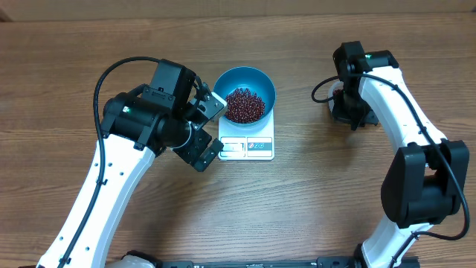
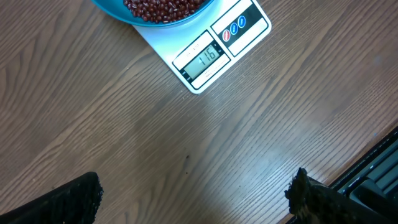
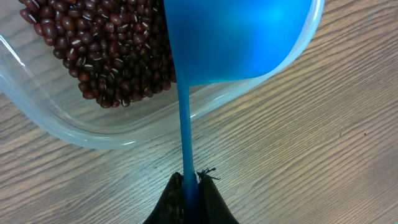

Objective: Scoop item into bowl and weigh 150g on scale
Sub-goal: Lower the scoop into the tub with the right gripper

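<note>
The blue bowl (image 1: 242, 77) stands on the white scale (image 1: 256, 146) and holds a heap of red-brown beans (image 1: 244, 105). In the left wrist view the scale (image 2: 249, 25) shows 116 on its display, with the bowl's edge (image 2: 118, 12) and beans (image 2: 165, 6) at the top. My left gripper (image 1: 211, 130) (image 2: 196, 196) hovers open just left of the scale, with nothing between its fingers. My right gripper (image 1: 349, 108) (image 3: 189, 186) is shut on the thin handle of a blue scoop (image 3: 242, 37). The scoop's cup hangs over the edge of a clear tub (image 3: 93, 134) of beans (image 3: 106, 56).
In the overhead view the tub lies mostly hidden beneath the right arm (image 1: 394, 97), at the right of the wooden table (image 1: 312, 201). A dark rail (image 2: 373, 177) runs along the table's near edge beside my left gripper.
</note>
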Robot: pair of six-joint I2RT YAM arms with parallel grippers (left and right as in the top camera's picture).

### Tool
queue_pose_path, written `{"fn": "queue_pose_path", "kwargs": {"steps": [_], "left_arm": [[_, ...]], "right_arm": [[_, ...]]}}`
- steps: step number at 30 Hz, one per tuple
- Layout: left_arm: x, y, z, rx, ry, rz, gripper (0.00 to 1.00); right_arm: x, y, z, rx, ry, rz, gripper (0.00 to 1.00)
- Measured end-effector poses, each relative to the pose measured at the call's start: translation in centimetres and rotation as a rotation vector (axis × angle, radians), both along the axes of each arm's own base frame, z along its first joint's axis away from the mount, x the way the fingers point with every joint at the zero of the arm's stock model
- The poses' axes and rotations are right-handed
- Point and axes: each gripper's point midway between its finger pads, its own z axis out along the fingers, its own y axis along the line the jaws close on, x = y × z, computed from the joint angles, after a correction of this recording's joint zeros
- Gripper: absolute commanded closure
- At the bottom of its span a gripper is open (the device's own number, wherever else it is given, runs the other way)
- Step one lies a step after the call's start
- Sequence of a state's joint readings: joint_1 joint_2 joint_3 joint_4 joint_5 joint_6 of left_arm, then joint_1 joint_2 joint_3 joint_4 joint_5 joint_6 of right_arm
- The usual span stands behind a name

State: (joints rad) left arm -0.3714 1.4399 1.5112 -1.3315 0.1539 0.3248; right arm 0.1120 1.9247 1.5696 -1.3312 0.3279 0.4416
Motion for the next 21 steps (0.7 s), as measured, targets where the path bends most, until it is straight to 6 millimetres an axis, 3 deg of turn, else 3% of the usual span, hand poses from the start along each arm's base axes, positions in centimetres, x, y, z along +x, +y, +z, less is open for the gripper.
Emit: {"fn": "queue_pose_path", "kwargs": {"steps": [21], "left_arm": [[0.0,0.0,0.0,0.0,0.0,0.0,0.01]], "right_arm": [[0.8,2.7,-0.6,0.16,-0.005,0.088,0.96]]}}
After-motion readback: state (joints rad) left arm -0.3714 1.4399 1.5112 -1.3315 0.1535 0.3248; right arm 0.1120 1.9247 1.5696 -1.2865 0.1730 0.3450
